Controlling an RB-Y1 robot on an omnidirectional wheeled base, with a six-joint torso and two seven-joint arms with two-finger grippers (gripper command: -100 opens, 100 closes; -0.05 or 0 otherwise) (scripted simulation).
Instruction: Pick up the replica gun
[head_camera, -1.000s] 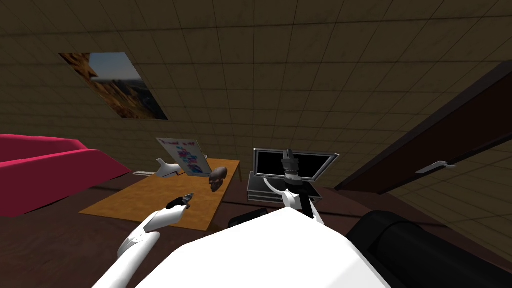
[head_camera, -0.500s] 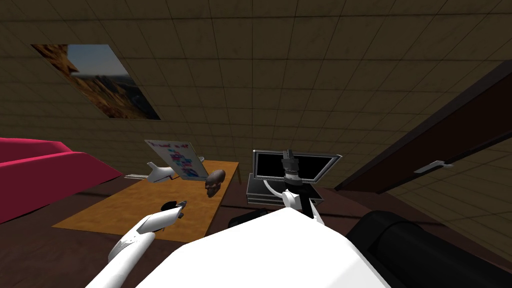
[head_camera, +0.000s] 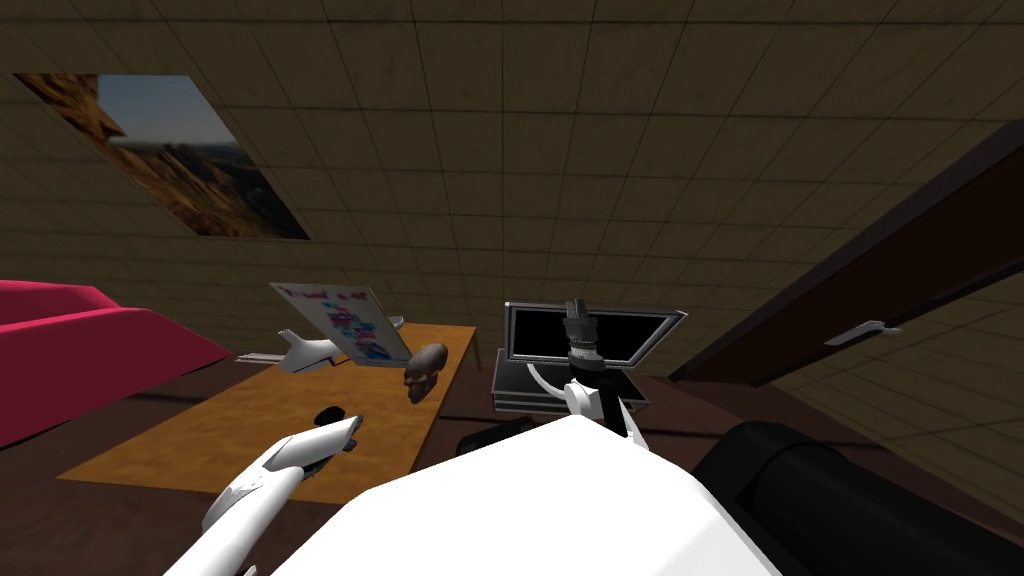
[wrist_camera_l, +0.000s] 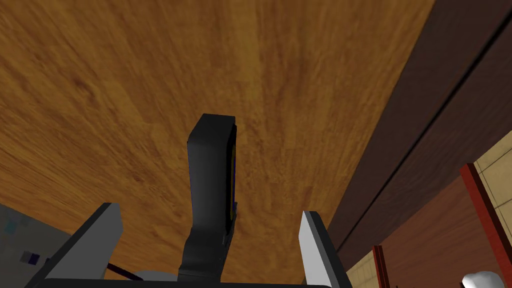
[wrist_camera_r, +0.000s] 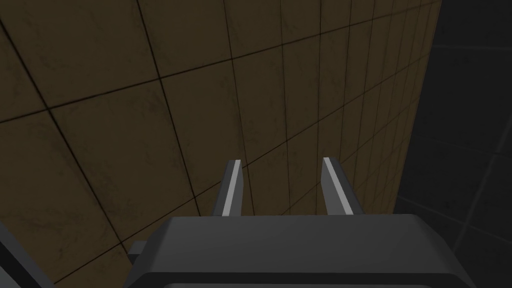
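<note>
The replica gun (wrist_camera_l: 211, 190) is a dark grey, angular piece lying on the orange-brown wooden table (wrist_camera_l: 125, 90). My left gripper (wrist_camera_l: 210, 212) hangs over it, open. The gun sits in the gap between the two fingers, and neither blade touches it. In the head view the left gripper (head_camera: 345, 432) is low over the near part of the table (head_camera: 250, 420). My right gripper (wrist_camera_r: 281, 161) is open and holds nothing. It is raised in front of my chest (head_camera: 577, 322).
On the table's far end stand a dark skull (head_camera: 424, 368), a white model aircraft (head_camera: 305, 352) and a leaning printed board (head_camera: 340, 322). A pink sofa (head_camera: 70, 345) is at the left. A black screen on a box (head_camera: 585, 335) is ahead, and a dark door (head_camera: 900, 270) is at the right.
The whole head picture has drifted, with the table and wall picture sliding left. My left arm has drawn back and down towards the table's near edge. The right arm has stayed still.
</note>
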